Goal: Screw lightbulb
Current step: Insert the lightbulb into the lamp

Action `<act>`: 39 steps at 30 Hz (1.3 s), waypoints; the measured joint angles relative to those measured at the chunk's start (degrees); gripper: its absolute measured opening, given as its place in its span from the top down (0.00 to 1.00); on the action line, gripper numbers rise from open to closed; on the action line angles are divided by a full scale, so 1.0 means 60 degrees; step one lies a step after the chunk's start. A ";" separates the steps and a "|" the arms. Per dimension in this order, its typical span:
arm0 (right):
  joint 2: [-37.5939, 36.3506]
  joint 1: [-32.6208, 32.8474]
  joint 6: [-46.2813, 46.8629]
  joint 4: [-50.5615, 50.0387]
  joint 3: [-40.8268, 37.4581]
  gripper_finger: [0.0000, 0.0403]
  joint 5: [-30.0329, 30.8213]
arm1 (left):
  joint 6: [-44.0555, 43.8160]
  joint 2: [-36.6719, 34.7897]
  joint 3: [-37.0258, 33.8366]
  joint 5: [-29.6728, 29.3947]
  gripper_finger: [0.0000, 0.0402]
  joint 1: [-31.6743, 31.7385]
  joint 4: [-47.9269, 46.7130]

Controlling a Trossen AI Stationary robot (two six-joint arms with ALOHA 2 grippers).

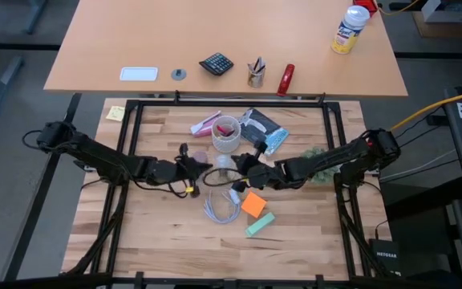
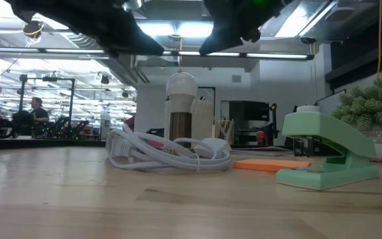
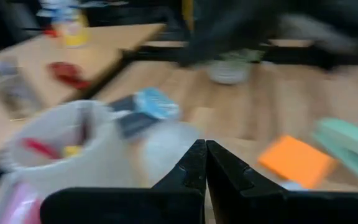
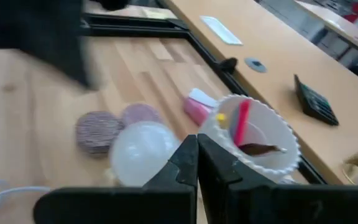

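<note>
High view is showing my left end effector [image 1: 201, 170] and right end effector [image 1: 241, 167], both with fingers pressed together and empty, flanking the lightbulb [image 1: 224, 163] standing upright between them on the tabletop [image 1: 159, 233]. I am judging the screwing not yet finished.

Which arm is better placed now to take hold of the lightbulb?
Neither clearly. The left gripper and right gripper flank the lightbulb about equally, both shut. The right looks marginally closer, so perhaps right, once it opens.
</note>
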 joint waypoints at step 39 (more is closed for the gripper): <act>0.0995 -0.0631 0.1002 0.0472 -0.0011 0.98 -0.3653 | -0.0289 0.1439 0.0000 0.0384 1.00 0.0831 -0.0042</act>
